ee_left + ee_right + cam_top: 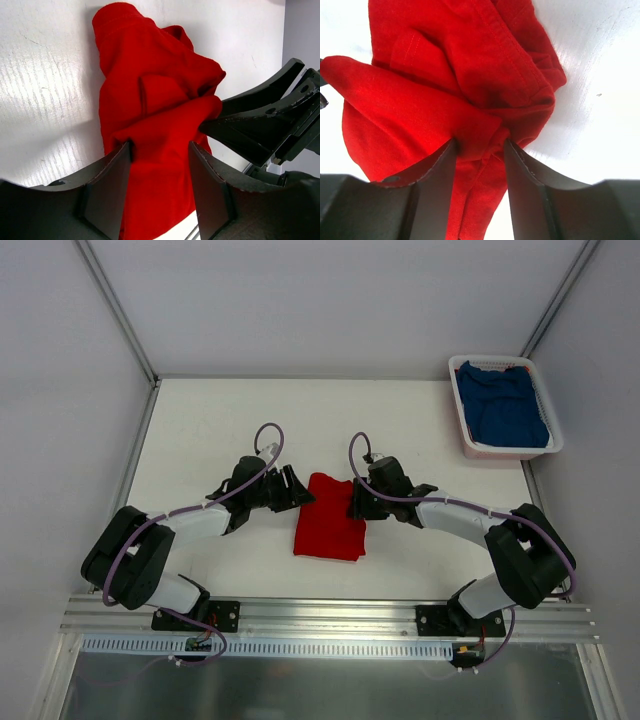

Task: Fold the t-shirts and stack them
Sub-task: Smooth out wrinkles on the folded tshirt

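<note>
Starting at the left of the overhead view, the left tool [292, 487] meets the upper left edge of the red t-shirt [330, 530]. The shirt lies as a folded, roughly rectangular pad on the middle of the counter [220, 420]. The right tool [357, 502] sits at the shirt's upper right edge, so the two face each other across the cloth. In the far right corner of the counter, a white slatted basket [458, 415] holds the blue t-shirt [503, 410], crumpled and well apart from both tools.

From above, neither grip can be read; the wrist cameras settle it. The left wrist view shows the left tool [160, 147] closing on a raised fold of red cloth that fills the gap between its fingers [107, 195]. The rest of the shirt lies rumpled beyond, and the black right tool [260, 125] reaches in from the right to touch the same fold. The right wrist view shows the right tool [480, 144] still open around a bunched ridge of the red t-shirt, with seams and a hem visible past it. The neat rectangle seen from overhead looks creased and layered up close. The basket and the blue t-shirt show only from above.

The counter is white and matte, faintly scuffed in the close views. Pale grey walls [330, 300] enclose it on three sides, with metal framing strips [115, 310] in the corners. An aluminium rail [330, 615] runs along the near edge.
</note>
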{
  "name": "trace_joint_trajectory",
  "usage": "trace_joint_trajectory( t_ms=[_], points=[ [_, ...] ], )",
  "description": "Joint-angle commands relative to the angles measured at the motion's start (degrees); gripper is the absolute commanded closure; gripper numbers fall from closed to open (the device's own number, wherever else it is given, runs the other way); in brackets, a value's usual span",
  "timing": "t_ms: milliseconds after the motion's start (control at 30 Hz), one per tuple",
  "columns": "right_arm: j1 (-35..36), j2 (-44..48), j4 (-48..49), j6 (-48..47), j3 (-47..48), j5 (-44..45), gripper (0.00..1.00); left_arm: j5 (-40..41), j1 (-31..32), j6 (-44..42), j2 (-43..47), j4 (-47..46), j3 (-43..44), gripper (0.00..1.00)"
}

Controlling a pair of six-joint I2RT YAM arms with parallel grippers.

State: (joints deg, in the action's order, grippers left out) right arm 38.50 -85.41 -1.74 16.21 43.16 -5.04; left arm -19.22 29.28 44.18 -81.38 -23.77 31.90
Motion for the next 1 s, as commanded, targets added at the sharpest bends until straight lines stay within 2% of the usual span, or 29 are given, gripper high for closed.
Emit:
trace_joint_trajectory(
  t_ms=[0, 133, 200, 267, 300, 367, 400, 433, 500, 633, 967],
  points=[
    [-0.2, -0.2, 1.3, -0.2, 0.9, -0.9, 0.55, 0.2, 0.3, 0.6, -0.6, -2.8, -0.3, 0.51],
    [-0.2, 0.1, 1.4, -0.2, 0.7, -0.8, 0.62, 0.2, 0.8, 1.1, -1.6, -3.7, -0.5, 0.58],
    [-0.2, 0.2, 1.4, -0.1, 0.6, -0.8, 0.71, 0.3, 1.0, 1.0, -1.6, -3.8, -0.5, 0.66],
    [-0.2, 0.4, 1.3, 0.1, 0.4, -0.8, 0.79, 0.3, 1.0, 1.1, -1.0, -3.4, -0.5, 0.69],
    [-0.1, 0.5, 1.3, 0.2, 0.3, -0.8, 0.80, 0.6, 1.0, 1.1, -0.8, -3.2, -0.5, 0.74],
    [-0.1, 0.9, 1.4, 0.4, 0.1, -0.8, 0.86, 0.9, 1.2, 1.0, -0.3, -2.5, -0.4, 0.78],
    [-0.1, 1.0, 1.4, 0.4, 0.1, -0.8, 0.89, 0.9, 1.2, 0.9, -0.1, -2.3, -0.3, 0.83],
    [-0.1, 1.1, 1.4, 0.5, 0.1, -0.7, 0.95, 1.0, 1.1, 0.9, -0.1, -2.2, -0.3, 0.84],
    [-0.1, 1.5, 1.3, 0.6, 0.0, -0.6, 0.99, 1.0, 1.2, 1.0, -0.1, -2.1, -0.3, 0.90],
    [0.0, 2.5, 1.4, 0.8, -0.5, -0.4, 1.00, 1.2, 1.5, 1.1, 0.5, -1.8, -0.3, 1.00],
    [1.7, 10.0, -2.3, 0.4, -0.3, 3.1, 1.00, 4.1, 2.6, 0.5, 7.6, 3.7, 0.5, 1.00]
  ],
)
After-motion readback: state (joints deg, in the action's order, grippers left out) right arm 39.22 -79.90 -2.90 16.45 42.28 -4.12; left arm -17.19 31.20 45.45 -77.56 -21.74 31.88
